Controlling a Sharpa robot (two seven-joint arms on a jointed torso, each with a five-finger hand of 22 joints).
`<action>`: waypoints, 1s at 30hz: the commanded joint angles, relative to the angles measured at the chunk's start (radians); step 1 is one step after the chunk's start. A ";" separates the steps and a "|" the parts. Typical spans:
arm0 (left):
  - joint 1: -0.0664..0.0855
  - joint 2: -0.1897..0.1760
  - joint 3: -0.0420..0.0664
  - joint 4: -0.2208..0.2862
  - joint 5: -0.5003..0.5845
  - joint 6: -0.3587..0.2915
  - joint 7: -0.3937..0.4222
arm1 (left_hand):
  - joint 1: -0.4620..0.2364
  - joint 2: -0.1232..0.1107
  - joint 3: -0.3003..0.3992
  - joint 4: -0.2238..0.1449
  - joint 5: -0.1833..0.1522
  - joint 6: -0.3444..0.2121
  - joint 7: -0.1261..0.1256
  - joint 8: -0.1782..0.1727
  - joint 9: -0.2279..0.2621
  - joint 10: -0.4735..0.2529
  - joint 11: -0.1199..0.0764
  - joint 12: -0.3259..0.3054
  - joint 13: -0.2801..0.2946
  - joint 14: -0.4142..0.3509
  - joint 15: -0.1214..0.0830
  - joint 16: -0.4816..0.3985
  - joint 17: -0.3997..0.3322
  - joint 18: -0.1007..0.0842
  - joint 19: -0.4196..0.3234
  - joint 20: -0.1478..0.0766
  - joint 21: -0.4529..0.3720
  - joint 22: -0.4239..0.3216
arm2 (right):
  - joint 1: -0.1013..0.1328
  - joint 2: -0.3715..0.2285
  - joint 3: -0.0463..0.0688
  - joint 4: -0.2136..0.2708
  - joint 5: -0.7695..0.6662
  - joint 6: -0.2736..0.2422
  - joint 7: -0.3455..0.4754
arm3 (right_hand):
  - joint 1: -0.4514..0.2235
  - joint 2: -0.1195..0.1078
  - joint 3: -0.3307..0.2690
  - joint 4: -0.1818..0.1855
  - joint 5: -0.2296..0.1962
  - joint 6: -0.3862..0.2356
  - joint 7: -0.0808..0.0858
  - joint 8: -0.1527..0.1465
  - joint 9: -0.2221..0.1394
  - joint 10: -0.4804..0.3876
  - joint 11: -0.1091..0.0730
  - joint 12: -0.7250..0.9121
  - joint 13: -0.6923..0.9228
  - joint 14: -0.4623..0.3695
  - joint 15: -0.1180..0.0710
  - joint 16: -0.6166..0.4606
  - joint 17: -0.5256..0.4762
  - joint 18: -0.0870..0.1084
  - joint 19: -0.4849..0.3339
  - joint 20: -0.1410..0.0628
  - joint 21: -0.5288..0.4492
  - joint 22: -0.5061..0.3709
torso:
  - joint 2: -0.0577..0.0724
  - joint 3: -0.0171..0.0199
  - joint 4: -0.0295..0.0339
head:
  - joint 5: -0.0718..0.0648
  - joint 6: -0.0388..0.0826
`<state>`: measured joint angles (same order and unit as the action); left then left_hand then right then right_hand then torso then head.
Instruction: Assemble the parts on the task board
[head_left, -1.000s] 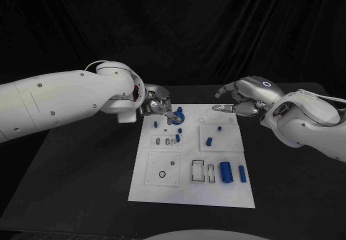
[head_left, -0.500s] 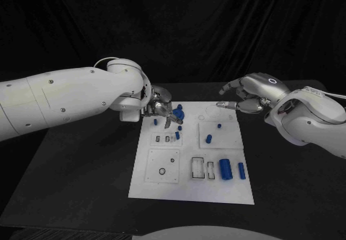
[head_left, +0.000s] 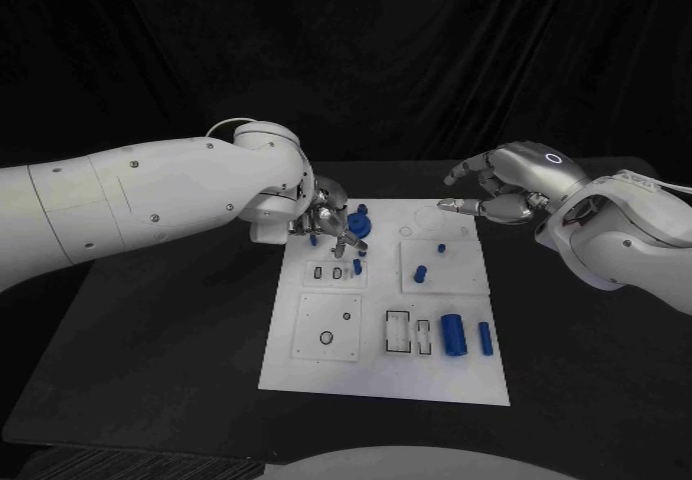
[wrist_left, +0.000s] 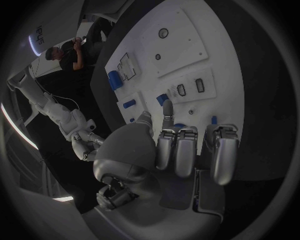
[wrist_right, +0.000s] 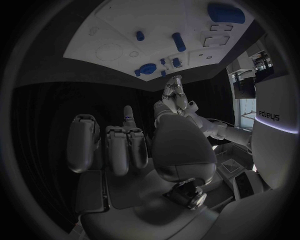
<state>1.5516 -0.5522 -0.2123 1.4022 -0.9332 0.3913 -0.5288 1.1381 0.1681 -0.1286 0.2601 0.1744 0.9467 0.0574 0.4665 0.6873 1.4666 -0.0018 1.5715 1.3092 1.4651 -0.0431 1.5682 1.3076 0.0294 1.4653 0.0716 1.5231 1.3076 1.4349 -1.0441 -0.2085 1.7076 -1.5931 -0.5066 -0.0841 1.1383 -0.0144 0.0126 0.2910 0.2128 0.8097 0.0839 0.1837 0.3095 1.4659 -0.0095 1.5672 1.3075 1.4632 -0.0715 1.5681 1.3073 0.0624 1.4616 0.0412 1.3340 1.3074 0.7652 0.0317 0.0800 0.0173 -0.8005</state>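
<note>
The white task board (head_left: 433, 375) lies in the middle of the black table. A round blue part (head_left: 356, 228) with a short peg behind it sits at the board's far left corner. My left hand (head_left: 329, 222) hovers low right beside it, thumb and a finger stretched toward the board (wrist_left: 187, 45), nothing seen between them. In the right wrist view the round part (wrist_right: 148, 68) lies apart from those fingertips. My right hand (head_left: 498, 195) hangs over the board's far right edge, fingers loosely arched, holding nothing.
Small blue pegs (head_left: 356, 267) (head_left: 420, 273) stand in the board's far half, next to black slots. A large blue cylinder (head_left: 453, 338) and a thinner one (head_left: 485, 342) lie at the near right. Black table surrounds the board.
My left arm has swung its elbow in toward the board, and the hand has edged slightly nearer along the far left corner. The right hand has barely drifted.
</note>
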 joint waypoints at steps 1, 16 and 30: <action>-0.010 0.008 0.001 -0.004 -0.001 -0.012 0.018 | 0.017 0.007 0.015 -0.006 0.006 -0.004 0.002 -0.013 0.003 0.104 0.001 -0.001 0.262 0.106 0.001 0.003 0.263 -0.002 0.010 -0.002 -0.007 0.179 | -0.002 -0.001 0.001 0.002 -0.001 -0.017 -0.020 | -0.002 0.010 -0.004 0.000 0.005 0.010 0.001 0.002 -0.001 0.105 0.004 0.004 0.263 0.108 0.006 0.003 0.263 -0.009 0.012 0.005 -0.006 0.193 | 0.000 0.0000 0.0000 | 0.000 -0.002; -0.048 0.050 0.001 -0.052 -0.001 -0.037 0.026 | 0.021 0.008 0.025 -0.011 0.002 0.005 0.002 -0.023 0.008 0.104 0.001 -0.001 0.262 0.106 0.002 0.003 0.263 0.000 0.003 -0.001 -0.012 0.173 | -0.002 0.009 0.001 -0.007 -0.001 -0.023 -0.019 | -0.001 0.015 -0.005 -0.001 0.013 0.012 0.001 0.002 -0.002 0.105 0.004 0.004 0.263 0.108 0.006 0.003 0.263 -0.008 0.011 0.005 -0.009 0.192 | -0.001 -0.0010 -0.0016 | 0.006 0.000; -0.062 0.064 0.001 -0.070 -0.001 -0.023 0.017 | 0.026 0.008 0.035 -0.017 0.003 0.007 0.003 -0.035 0.013 0.104 0.003 -0.001 0.262 0.106 0.003 0.003 0.263 0.003 -0.007 0.001 -0.019 0.165 | -0.002 0.016 0.001 -0.014 -0.001 -0.015 -0.022 | -0.001 0.015 -0.005 -0.001 0.013 0.012 0.001 0.002 -0.002 0.105 0.004 0.004 0.263 0.108 0.006 0.003 0.263 -0.008 0.011 0.005 -0.009 0.192 | -0.002 -0.0012 -0.0014 | 0.002 -0.009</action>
<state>1.4919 -0.4907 -0.2123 1.3320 -0.9339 0.3627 -0.5194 1.1540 0.1755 -0.0998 0.2424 0.1782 0.9468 0.0574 0.4347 0.6986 1.4665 -0.0014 1.5715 1.3093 1.4651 -0.0429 1.5681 1.3074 0.0295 1.4653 0.0717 1.5084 1.3074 1.4349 -1.0288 -0.2085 1.6941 -1.5928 -0.5114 -0.0872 1.1381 -0.0062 0.0126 0.2910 0.2199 0.8166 0.0838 0.1837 0.3086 1.4659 -0.0095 1.5672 1.3073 1.4632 -0.0715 1.5681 1.3079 0.0624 1.4616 0.0412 1.3289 1.3080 0.7632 0.0307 0.0789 0.0191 -0.8087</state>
